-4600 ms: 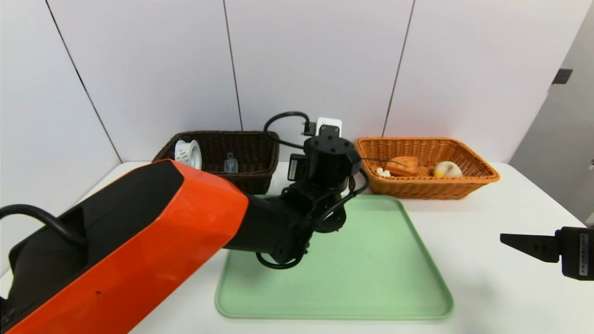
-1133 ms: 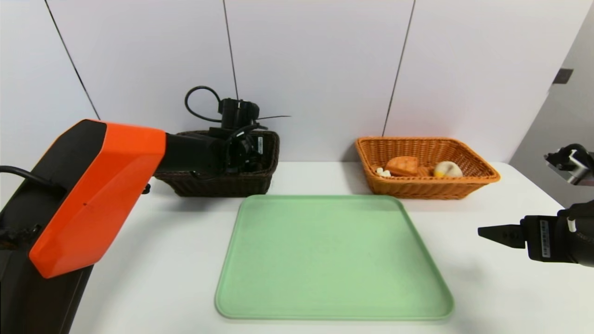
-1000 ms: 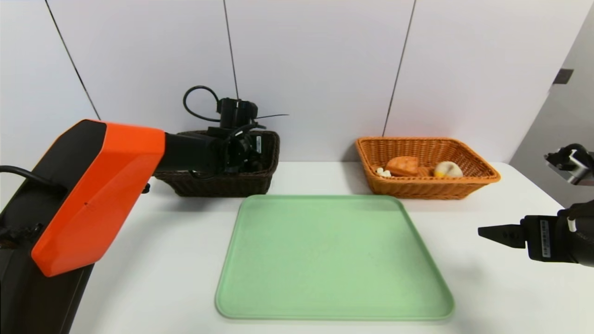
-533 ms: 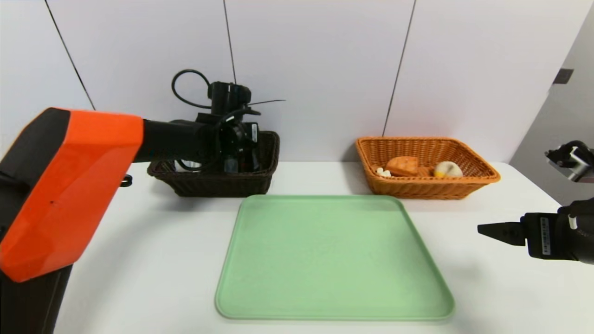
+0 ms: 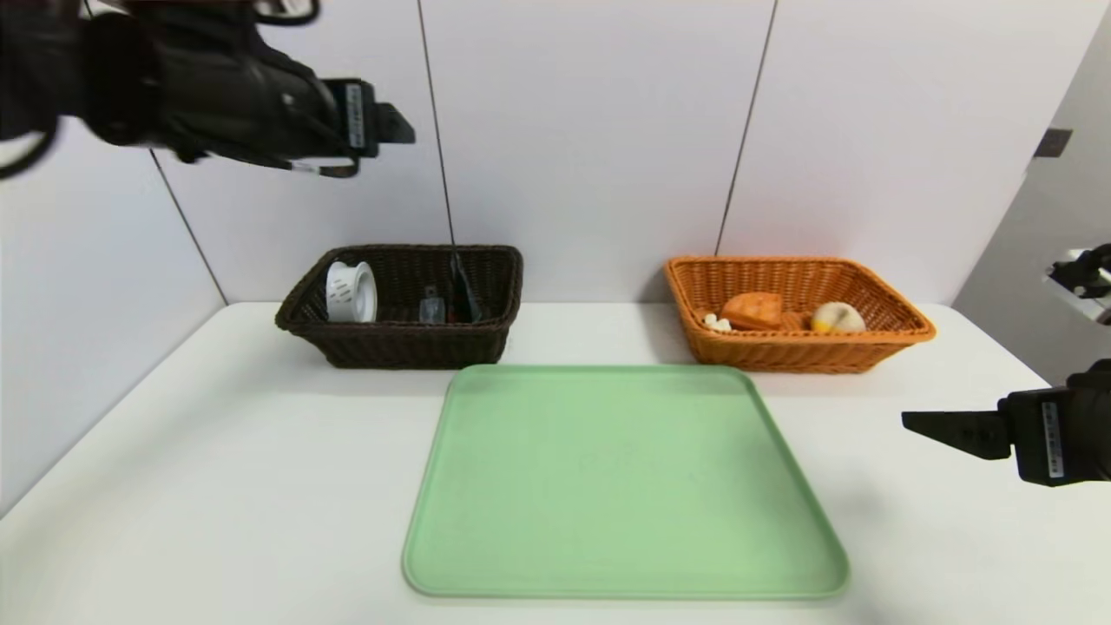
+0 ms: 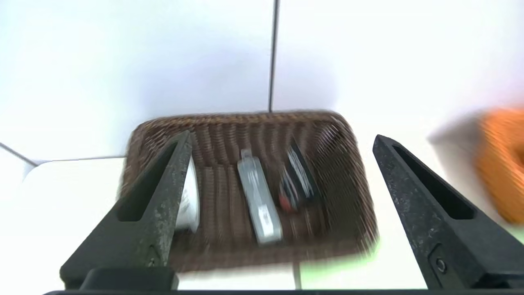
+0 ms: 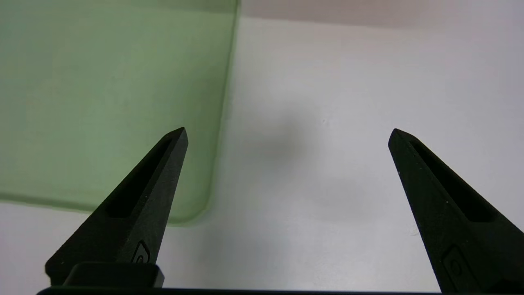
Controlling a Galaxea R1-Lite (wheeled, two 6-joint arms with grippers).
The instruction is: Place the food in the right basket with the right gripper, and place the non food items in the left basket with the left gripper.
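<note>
The left gripper (image 6: pixel 281 139) is dark grey to black, its two long fingers (image 6: pixel 174 196) tapering to blunt wedge tips, each with an elongated slot, scuffed and speckled faces, and a small round screw (image 6: pixel 441 265) set in a recess near the base. In the head view its black arm (image 5: pixel 226 95) carries looping black cables (image 5: pixel 26 161) and a pale barcode label (image 5: pixel 355 115) on the housing. The right gripper (image 7: pixel 288 137), out beside the tray's right side, matches it in matte black, with slotted, pointed fingers and its own barcode label (image 5: pixel 1052 439).
</note>
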